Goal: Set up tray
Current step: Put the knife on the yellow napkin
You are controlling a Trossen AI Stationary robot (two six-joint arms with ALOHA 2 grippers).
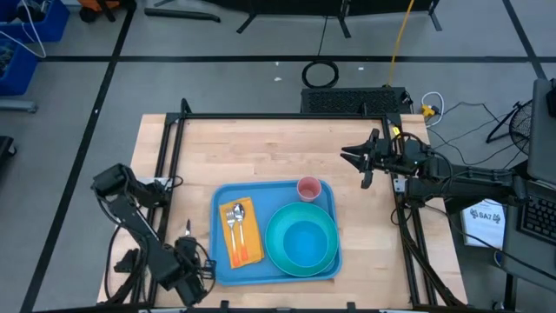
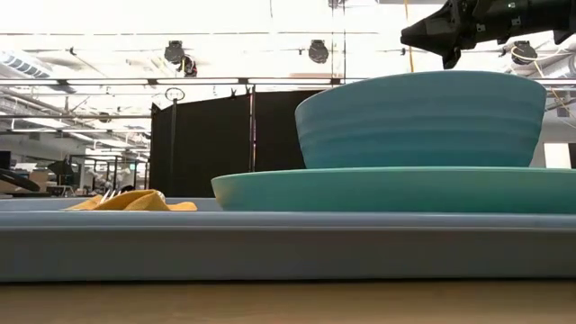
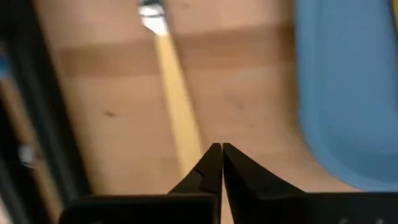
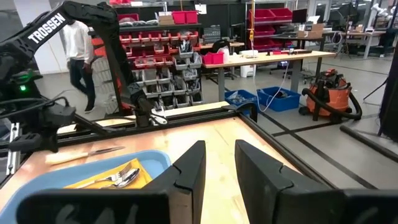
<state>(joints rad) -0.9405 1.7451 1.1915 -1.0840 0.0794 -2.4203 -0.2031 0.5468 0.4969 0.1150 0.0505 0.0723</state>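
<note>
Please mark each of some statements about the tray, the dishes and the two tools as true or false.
1. The bowl sits on the teal plate. True.
2. The pink cup stands on the bare table, off the tray. False: it stands in the tray's far corner.
3. The left tool is shut and holds nothing. True.
4. The spoon and fork lie on the orange napkin. True.
5. The right tool grips the plate. False: it hovers above the table, away from the tray, holding nothing.
</note>
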